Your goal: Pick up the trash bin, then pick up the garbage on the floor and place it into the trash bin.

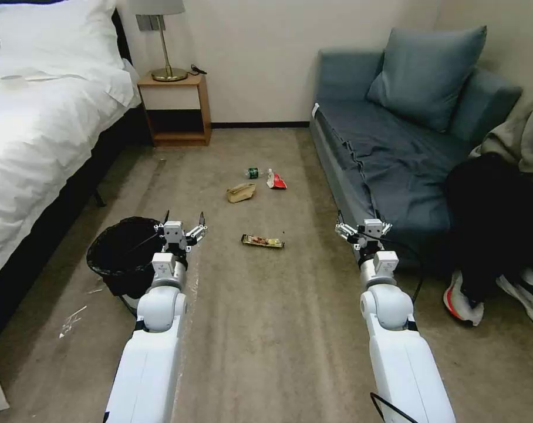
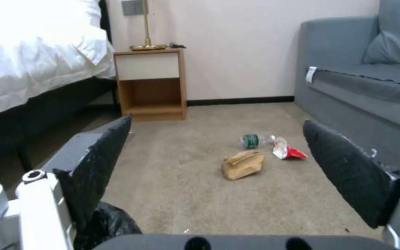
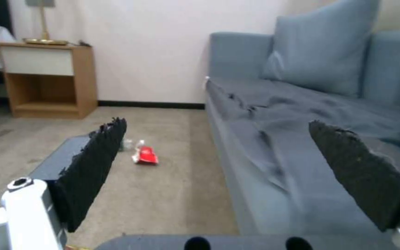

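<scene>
Two claws out front, both spread wide and both empty. The left gripper point(image 1: 183, 226) hovers just beside the bin point(image 1: 124, 254), over its near-right rim, fingers point(image 2: 99, 163) splayed with nothing between them; a fold of black liner shows beneath one pad in the left wrist view. The right gripper point(image 1: 364, 228) is moving by the sofa point(image 1: 395, 153) edge, equally agape.

Out on the floor, the garbage waits: a gold wrapper point(image 1: 262, 241) nearest, between the two arms, then a tan paper bag point(image 1: 240, 192), and beyond it a small bottle point(image 1: 253, 173) touching or almost touching a red-and-white packet point(image 1: 276, 180). All four are well apart from the bin, which stands upright, not yet lifted.

Risks, as I read it: the liner is crinkly and loose, so a pinch on the rim might catch only plastic and the bin could slip or tip. The bin sits near the bed point(image 1: 37, 135), so a swing that way could snag the sheets. On the right, a cable trails from the arm, and a person's shoe point(image 1: 463, 299) rests near that gripper's path.

Carpet point(image 1: 278, 329) is beige, low-pile, streaked; the flat wrapper may resist a clean pinch on it. A nightstand point(image 1: 175, 108) with a lamp stands against the far wall.
</scene>
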You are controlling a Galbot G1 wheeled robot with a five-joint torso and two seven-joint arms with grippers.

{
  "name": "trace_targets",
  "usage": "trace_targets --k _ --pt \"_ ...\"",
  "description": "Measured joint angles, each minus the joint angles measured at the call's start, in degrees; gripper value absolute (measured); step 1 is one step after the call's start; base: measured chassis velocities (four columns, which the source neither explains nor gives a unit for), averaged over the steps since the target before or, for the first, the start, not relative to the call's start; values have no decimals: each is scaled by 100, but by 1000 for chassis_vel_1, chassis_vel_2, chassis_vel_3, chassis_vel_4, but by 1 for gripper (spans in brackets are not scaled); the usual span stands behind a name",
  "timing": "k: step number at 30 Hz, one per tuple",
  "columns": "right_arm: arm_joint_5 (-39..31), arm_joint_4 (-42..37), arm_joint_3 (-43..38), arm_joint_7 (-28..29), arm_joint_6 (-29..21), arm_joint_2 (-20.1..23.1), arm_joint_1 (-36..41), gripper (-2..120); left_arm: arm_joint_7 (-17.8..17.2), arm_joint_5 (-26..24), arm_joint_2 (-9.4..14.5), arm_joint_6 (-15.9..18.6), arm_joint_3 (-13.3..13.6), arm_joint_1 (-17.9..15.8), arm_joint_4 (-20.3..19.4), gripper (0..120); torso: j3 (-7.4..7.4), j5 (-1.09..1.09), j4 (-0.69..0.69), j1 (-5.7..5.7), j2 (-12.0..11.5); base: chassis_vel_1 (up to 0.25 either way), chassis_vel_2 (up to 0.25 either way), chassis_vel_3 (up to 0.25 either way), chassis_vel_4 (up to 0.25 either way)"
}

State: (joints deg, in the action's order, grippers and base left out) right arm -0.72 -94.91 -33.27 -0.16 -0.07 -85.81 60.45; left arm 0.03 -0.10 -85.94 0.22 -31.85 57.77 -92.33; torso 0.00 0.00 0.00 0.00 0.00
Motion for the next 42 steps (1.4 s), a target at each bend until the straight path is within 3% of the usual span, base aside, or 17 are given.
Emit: trace_targets --k 4,6,7,9,13,19,23,25,30,35,38,40,42 --pt "-99 -428 -240 -27 -13 24 408 100 22 -57 3 169 -171 273 -325 100 0 0 -2 0 0 0 0 0 0" --pt "-222 -952 -519 -71 -36 49 902 100 52 -140 15 425 -439 681 -817 100 -1 1 0 0 0 0 0 0 0" --pt "-222 -952 -519 -71 -36 49 902 100 52 -140 15 425 -439 681 -817 100 -1 1 0 0 0 0 0 0 0" --pt "-317 -1367 -745 -101 -53 73 1292 100 75 -200 22 613 -650 1021 -1212 100 -1 1 2 0 0 0 0 0 0" --pt "-427 -1849 -1004 -138 -76 97 1753 100 101 -233 21 707 -721 1184 -1403 100 -2 -5 -2 0 0 0 0 0 0" --pt "-708 -2860 -1509 -233 -167 170 2676 100 173 -409 52 1214 -1241 1929 -2443 100 -2 -1 -5 -1 1 0 0 0 0" --pt "-895 -3016 -1220 -412 -328 283 2693 100 236 -522 70 1452 -1469 2262 -2898 100 -2 -2 0 -1 1 0 0 0 0" --pt "-877 -2977 -1052 -492 -301 306 2642 100 304 -885 277 1742 -1778 2447 -3041 100 -1 2 4 -1 1 0 0 0 0" --pt "-762 -2865 -940 -509 -192 291 2613 100 31 -1250 303 1978 -1892 2444 -2993 100 -1 0 -1 0 0 0 0 0 0" --pt "-654 -2754 -892 -519 -8 287 2638 100 -694 -1711 293 2382 -2003 2221 -2803 100 -1 -1 0 -1 0 0 0 0 0" --pt "-639 -2733 -894 -519 27 287 2642 100 -918 -1830 303 2471 -2024 2108 -2736 100 0 -2 0 -1 1 0 0 0 0" --pt "-596 -2697 -901 -520 90 287 2671 100 -1535 -2070 311 2607 -2033 1838 -2528 100 0 -1 0 0 0 0 0 0 0" --pt "-592 -2690 -902 -519 110 288 2680 100 -1626 -2097 311 2607 -2030 1788 -2479 100 0 -1 0 0 0 0 0 0 0"
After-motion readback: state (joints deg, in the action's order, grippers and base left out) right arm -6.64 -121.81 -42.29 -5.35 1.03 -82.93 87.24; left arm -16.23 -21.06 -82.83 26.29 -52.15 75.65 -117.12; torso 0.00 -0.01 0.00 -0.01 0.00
